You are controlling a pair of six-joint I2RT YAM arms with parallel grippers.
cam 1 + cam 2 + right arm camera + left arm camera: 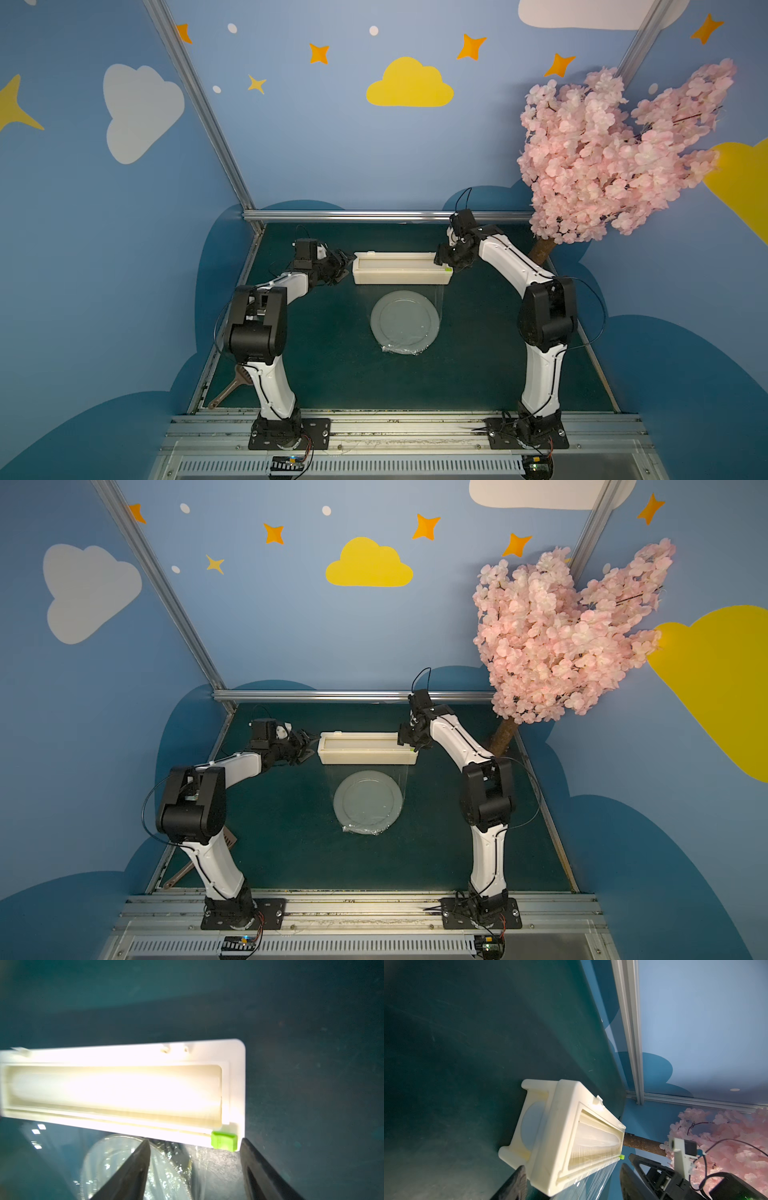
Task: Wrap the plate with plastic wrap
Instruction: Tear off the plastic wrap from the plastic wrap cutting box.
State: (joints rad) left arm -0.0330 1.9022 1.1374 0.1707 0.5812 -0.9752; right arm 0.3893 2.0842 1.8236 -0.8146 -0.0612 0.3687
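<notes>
Left end effector and right end effector, both released, flank the cream box.

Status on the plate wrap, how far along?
Done: plastic wrap is drawn from the box over the plate, its near end bunched at the plate's near rim. In hand: nothing gripped; left gripper and right gripper stand open at the box's ends, the right by the green slider. Left: the sheet looks uncut from the box, so cut it, then tuck the edges.
</notes>
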